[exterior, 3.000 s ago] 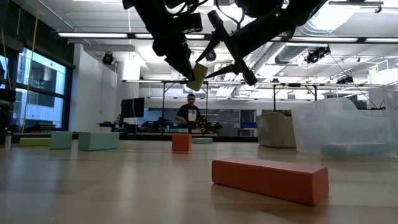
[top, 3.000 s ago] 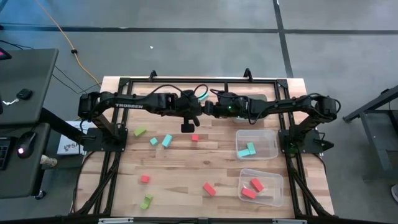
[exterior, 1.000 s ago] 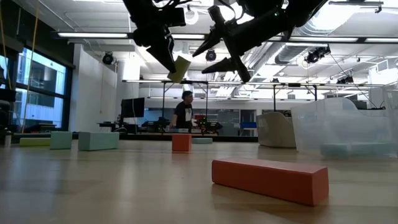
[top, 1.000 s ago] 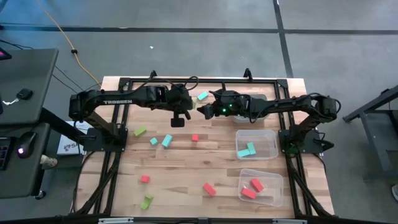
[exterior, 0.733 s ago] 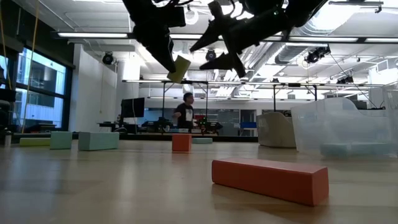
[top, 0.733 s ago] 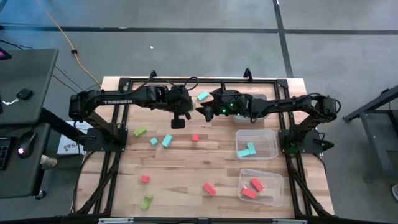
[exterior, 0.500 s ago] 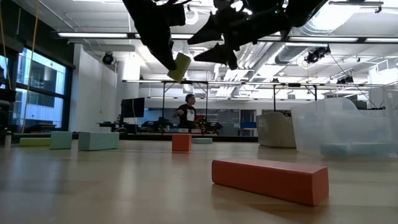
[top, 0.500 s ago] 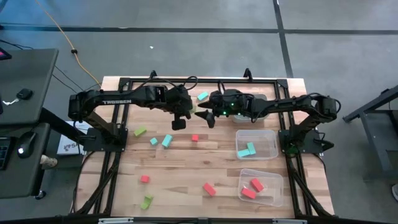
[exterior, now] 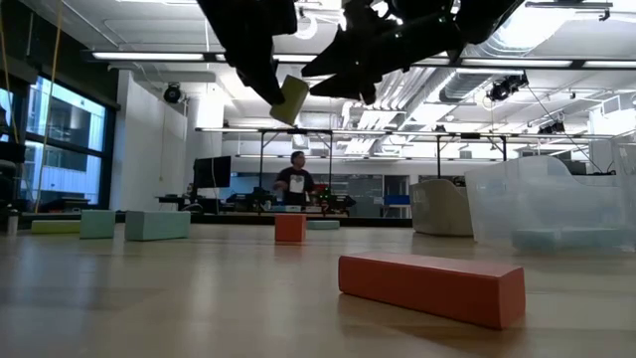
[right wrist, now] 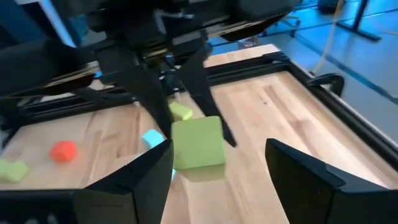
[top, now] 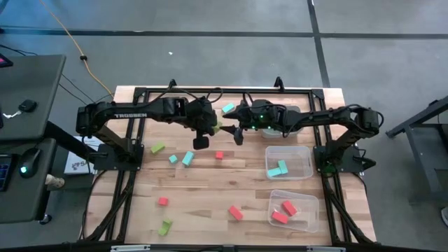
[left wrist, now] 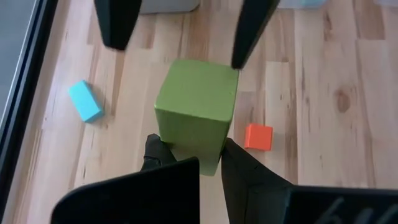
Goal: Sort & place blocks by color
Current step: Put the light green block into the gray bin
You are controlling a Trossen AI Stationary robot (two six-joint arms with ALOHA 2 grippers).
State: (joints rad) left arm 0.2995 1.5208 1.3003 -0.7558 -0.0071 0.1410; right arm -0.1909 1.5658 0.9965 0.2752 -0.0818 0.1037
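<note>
Green block point(left wrist: 196, 109) tilted in left gripper point(left wrist: 189, 163); long axis seemingly along fingers.

Bright, even light from ceiling strips point(exterior: 129, 57) in the low view; arms there backlit, nearly black; near table point(exterior: 149, 298) perhaps slightly soft; right wrist view tinted blue, blurred.

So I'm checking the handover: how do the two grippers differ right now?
The left gripper is shut on the green block, held up off the table; the right gripper is open and empty. The left one carries the block; the right one's fingers point at it, just short of touching. Both hang in mid-air, facing each other.
</note>
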